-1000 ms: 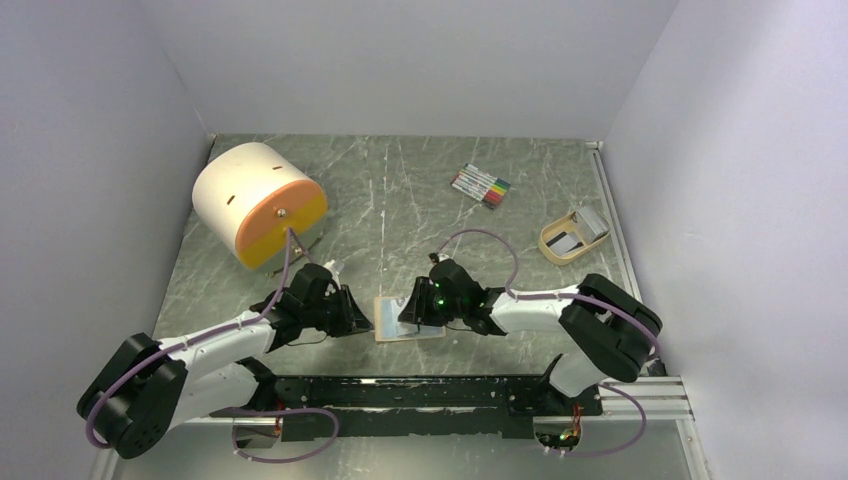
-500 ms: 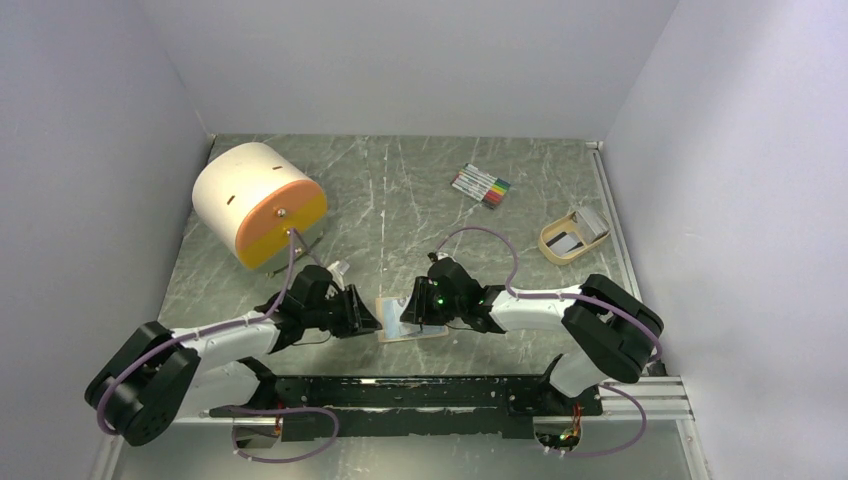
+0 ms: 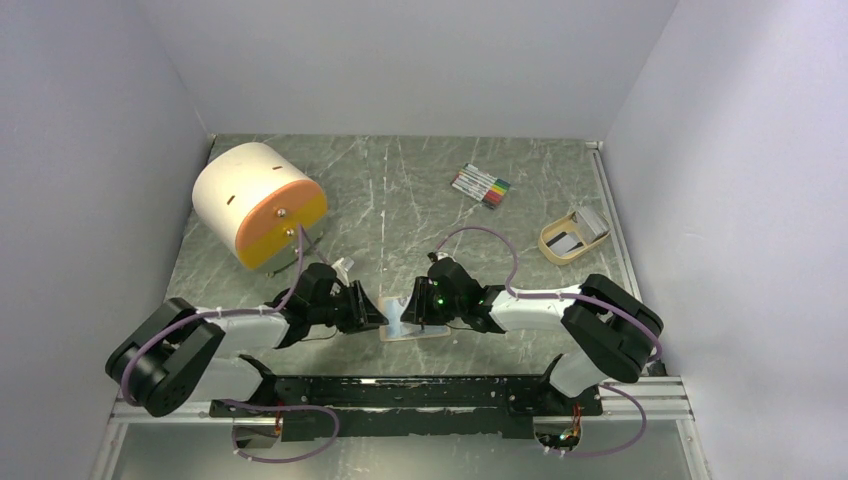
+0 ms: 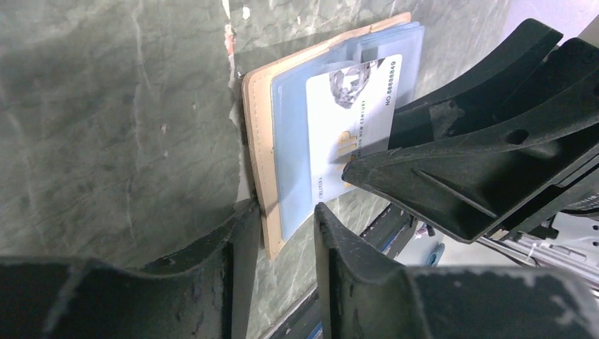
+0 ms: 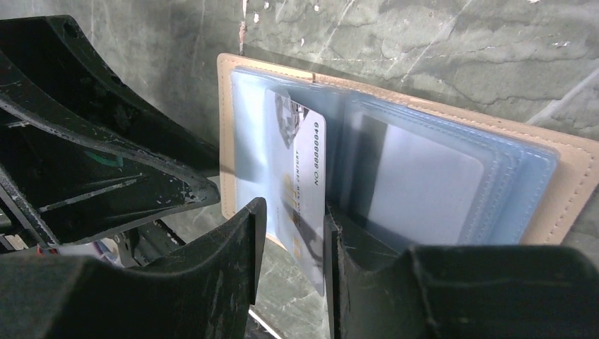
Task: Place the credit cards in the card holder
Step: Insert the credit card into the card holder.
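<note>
Card holder [image 5: 424, 176]: you have it lying open on the surface [image 3: 400, 190], close to the near edge and about midway between the left and right edges, with both arms meeting over it. The tan cover is underneath and the pale blue clear sleeves face up.

Credit card [image 5: 301, 180]: it stands on edge over the holder's left half, printed number side showing. Part of it looks tucked behind a blue sleeve, but you cannot tell how deep it sits.

Right fingers [image 5: 229, 258]: they are partly open, with the credit card in the gap between them. Only the right-hand finger is against the card, so it is not gripped.

Left fingers [image 4: 229, 265]: they are only narrowly apart, straddling the holder's left edge. The tan cover and the sleeve ends fill part of the gap, and the fingers are still closing, not yet gripping them.

Fingers to each other: the two pairs face one another across the holder. They are just beside each other and not touching.

Tray [image 3: 546, 246]: it is a tan open tray near the right edge, well apart from the holder, with pale flat cards inside.

Marker pens [image 3: 481, 185]: they lie in a bundle toward the far edge, right of the middle.
</note>
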`<state>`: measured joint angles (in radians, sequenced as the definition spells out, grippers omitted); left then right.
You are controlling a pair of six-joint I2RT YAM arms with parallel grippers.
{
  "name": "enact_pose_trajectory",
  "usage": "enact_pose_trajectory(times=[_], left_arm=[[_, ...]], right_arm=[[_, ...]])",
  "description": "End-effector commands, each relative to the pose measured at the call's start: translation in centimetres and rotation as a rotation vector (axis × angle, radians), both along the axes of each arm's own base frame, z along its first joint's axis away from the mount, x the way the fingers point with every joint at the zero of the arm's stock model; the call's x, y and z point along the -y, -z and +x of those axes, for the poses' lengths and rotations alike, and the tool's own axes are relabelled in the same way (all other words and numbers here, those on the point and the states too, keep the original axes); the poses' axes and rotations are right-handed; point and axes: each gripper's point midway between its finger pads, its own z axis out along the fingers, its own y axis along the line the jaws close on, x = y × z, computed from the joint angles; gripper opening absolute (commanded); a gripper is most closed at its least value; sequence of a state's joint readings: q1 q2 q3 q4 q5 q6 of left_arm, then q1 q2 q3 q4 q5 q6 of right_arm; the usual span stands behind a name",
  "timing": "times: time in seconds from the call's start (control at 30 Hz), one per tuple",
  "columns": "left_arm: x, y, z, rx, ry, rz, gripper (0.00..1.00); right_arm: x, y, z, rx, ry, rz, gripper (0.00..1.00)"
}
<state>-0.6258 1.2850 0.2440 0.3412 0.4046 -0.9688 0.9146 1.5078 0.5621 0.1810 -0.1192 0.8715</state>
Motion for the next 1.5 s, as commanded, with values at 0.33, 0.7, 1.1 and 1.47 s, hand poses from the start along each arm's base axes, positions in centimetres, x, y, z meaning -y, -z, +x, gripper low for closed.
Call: enact_pose_trajectory(times=[0.33,0.7,1.1,1.47], left_arm=[[2.2,-3.5,-0.3,0.091,0.059,-0.221,0.27],[1.9,-1.8,-0.7,0.035,0.058,-0.178,0.09],[1.8,-1.1,-0.8,0.019,0.063,-0.16,0.09],[1.9,-1.1,-0.9,0.016,0.065,-0.163,0.09]], right_arm=[[0.9,0.8,-0.3,-0.001,0.006,-0.036,0.39],[2.4,0.0,0.5,0.04,0.029,-0.13,0.43],[3.4,-0.8,0.8,0.063,0.026,-0.204,0.45],[1.8,-0.1,0.9,0.056,-0.003,-0.14,0.44]])
